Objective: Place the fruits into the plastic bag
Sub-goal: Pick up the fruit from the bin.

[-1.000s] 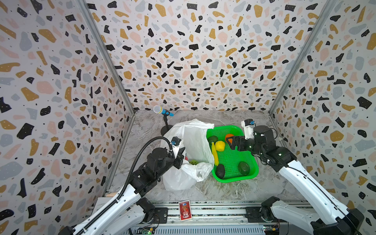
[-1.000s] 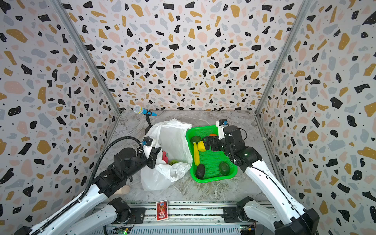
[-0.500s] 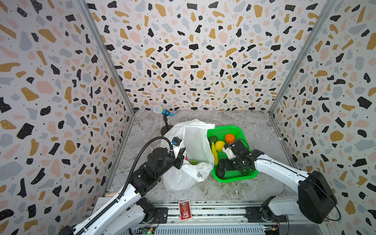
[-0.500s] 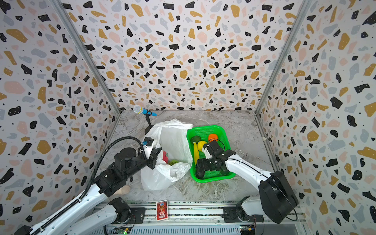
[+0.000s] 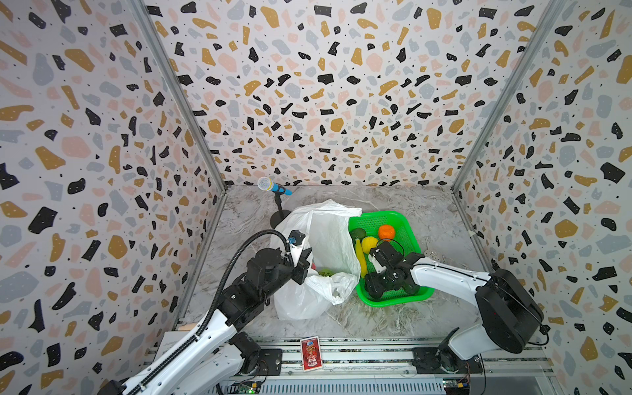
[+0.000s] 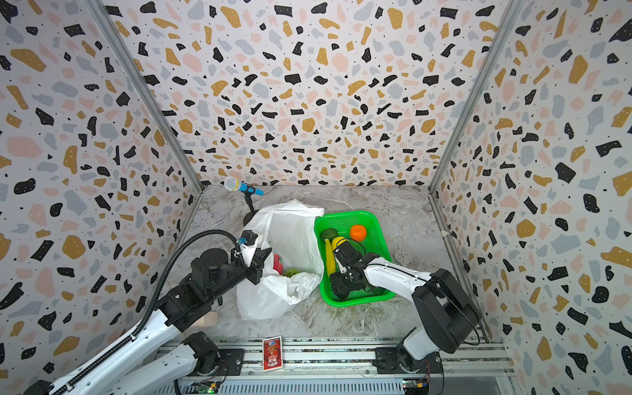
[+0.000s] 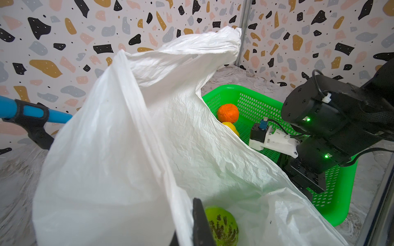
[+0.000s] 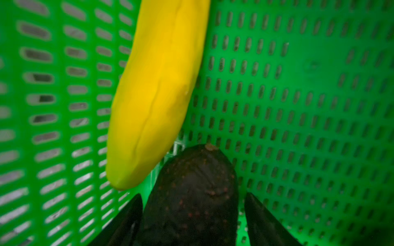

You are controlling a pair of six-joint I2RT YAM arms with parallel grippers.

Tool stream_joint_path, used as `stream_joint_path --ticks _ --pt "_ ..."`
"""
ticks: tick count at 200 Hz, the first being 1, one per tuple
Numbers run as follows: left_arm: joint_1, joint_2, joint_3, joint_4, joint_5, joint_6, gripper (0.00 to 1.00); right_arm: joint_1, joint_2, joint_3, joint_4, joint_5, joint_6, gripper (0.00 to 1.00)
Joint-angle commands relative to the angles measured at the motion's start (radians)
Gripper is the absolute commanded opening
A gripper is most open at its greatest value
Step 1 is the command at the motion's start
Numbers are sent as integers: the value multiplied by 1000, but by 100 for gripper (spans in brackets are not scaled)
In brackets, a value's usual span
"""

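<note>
1. Between the spread jaws of the right pincer (image 8: pixel 193 194) sits a dark speckled toy avocado (image 8: pixel 191 176), inside the green mesh plastic tray (image 8: pixel 298 106).
2. Left pincer (image 7: pixel 185 230) pinches the rim of the white crinkly plastic bag (image 7: pixel 128 149), just beside the tray.
3. Grasping step, likely; next: squeeze firmly, lift across.

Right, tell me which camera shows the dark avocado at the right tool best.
The right wrist view: the avocado fills the lower frame, between the fingertips of the right tool, beside the banana. In both top views that tool covers it. In the left wrist view the plastic bag and the tool hide it.
</note>
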Motion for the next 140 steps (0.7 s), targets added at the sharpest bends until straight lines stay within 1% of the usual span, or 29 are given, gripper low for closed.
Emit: stream_joint_path --ticks 1,14,25,37,71,78,93,106,119,133,140 --pt "4 -5 14 35 13 5 0 3 -17 37 -7 110 -7 67" --pt "4 0 14 37 17 5 0 3 -21 43 -13 120 -13 61" --pt "4 2 16 38 19 5 0 3 -37 49 -19 126 -18 59" --pt "4 5 18 40 25 4 0 2 -67 62 -30 139 -18 58" --pt "4 7 17 39 32 5 0 3 -189 172 -78 195 -37 45" --pt "4 5 17 38 32 5 0 4 -213 202 -79 192 -43 43" --pt "4 6 13 41 35 3 0 20 -253 267 -59 154 -66 43" --pt "4 7 11 45 36 2 0 44 -261 317 -24 83 -87 43" --pt "4 7 11 47 36 -1 0 65 -247 358 9 -4 -89 43" --pt "4 7 14 50 36 -2 0 97 -220 386 57 -72 -79 43" --pt "4 8 14 50 36 -3 0 109 -202 393 82 -107 -72 45"
